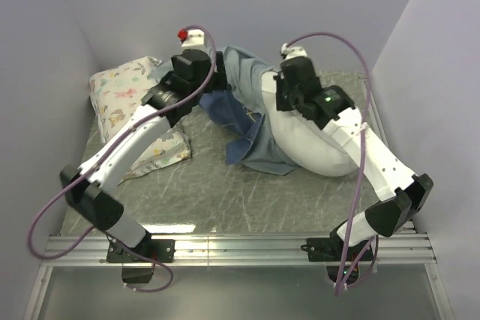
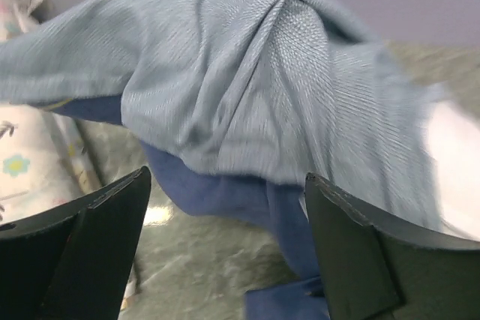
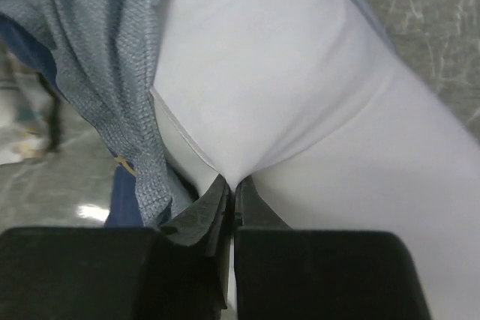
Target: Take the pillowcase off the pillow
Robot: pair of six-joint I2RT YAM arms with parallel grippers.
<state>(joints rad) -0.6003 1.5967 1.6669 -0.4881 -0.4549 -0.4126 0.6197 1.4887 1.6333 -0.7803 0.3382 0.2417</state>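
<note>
The pillowcase (image 1: pixel 247 114), turned to its pale blue-grey inner side with navy folds below, is bunched over the far end of the white pillow (image 1: pixel 322 148). My left gripper (image 1: pixel 219 76) is beside the bunched fabric. In the left wrist view its jaws stand wide apart, the left gripper (image 2: pixel 225 219) is open with nothing in it, and the pillowcase (image 2: pixel 247 88) hangs just ahead. My right gripper (image 3: pixel 234 183) is shut on a pinched fold of the pillow (image 3: pixel 292 73), right next to the pillowcase (image 3: pixel 90 95) edge. From above, the right gripper (image 1: pixel 276 95) is on the pillow's far end.
A smaller floral-print pillow (image 1: pixel 124 91) lies at the back left, with a floral-print cover (image 1: pixel 161 151) under the left arm. The grey marbled table (image 1: pixel 225 192) is walled on the left, back and right. An aluminium rail (image 1: pixel 240 245) runs along the near edge.
</note>
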